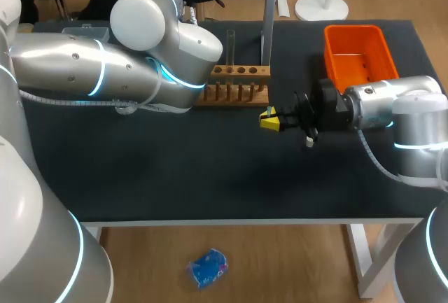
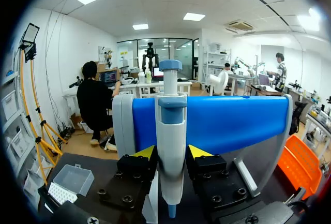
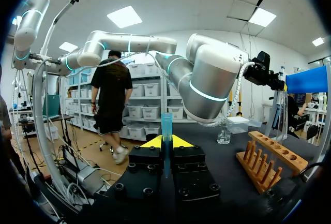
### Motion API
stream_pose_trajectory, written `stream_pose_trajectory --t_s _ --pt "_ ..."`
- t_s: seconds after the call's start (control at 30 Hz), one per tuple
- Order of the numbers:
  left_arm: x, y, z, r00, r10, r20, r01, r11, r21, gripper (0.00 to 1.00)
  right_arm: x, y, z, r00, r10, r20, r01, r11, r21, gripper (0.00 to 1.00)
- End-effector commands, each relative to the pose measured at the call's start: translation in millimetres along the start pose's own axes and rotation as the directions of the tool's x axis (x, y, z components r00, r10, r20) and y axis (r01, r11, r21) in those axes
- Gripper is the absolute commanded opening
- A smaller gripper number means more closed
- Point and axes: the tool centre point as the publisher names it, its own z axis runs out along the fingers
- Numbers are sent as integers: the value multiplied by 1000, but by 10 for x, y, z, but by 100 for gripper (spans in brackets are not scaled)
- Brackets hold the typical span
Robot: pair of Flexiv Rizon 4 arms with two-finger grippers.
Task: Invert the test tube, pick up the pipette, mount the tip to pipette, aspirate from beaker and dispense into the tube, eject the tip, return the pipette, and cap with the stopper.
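Observation:
In the left wrist view a white-grey pipette (image 2: 171,131) with a blue cap hangs on the blue stand (image 2: 227,123). My left gripper (image 2: 171,152) is open around its body, one yellow tip close on each side with a thin gap. In the head view that gripper is hidden behind my left arm. My right gripper (image 1: 268,120) hovers over the middle of the table, shut on a thin bluish tube (image 3: 166,123) that sticks up between its tips. A clear test tube (image 1: 230,44) stands in the wooden rack (image 1: 234,82). A small beaker (image 3: 223,137) sits beyond the rack (image 3: 266,159).
An orange bin (image 1: 329,44) stands at the back right. A clear tip box (image 2: 70,182) lies beside the stand at the table's left end. My left arm's elbow (image 1: 147,16) hangs over the back left of the dark mat (image 1: 175,170).

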Motion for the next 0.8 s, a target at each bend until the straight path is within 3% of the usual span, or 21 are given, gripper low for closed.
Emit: stream_pose_trajectory --t_s 0.03,0.17,0.23,0.27,0.3,0.6,0.8 --pt "13 18 36 1000 -1 2 1 1000 7 31 5 5 -3 1000 0 1 0 1000 2 0" --pt "11 17 37 1000 0 2 0 1000 5 29 5 5 -3 1000 0 1 0 1000 2 0" --pt "10 17 35 1000 1 4 -1 1000 4 20 5 5 -3 1000 0 1 0 1000 2 0" --pt "9 17 34 1000 2 4 -2 1000 4 5 5 5 -3 1000 0 1 0 1000 2 0" --pt "7 16 32 1000 2 7 -2 1000 4 0 5 5 -3 1000 0 1 0 1000 2 0" --pt "2 -24 -16 1000 3 9 -3 1000 10 0 5 5 -3 1000 0 1 0 1000 2 0" --pt "10 -152 -74 1000 13 11 -13 1000 27 0 5 5 -3 1000 0 1 0 1000 2 0"
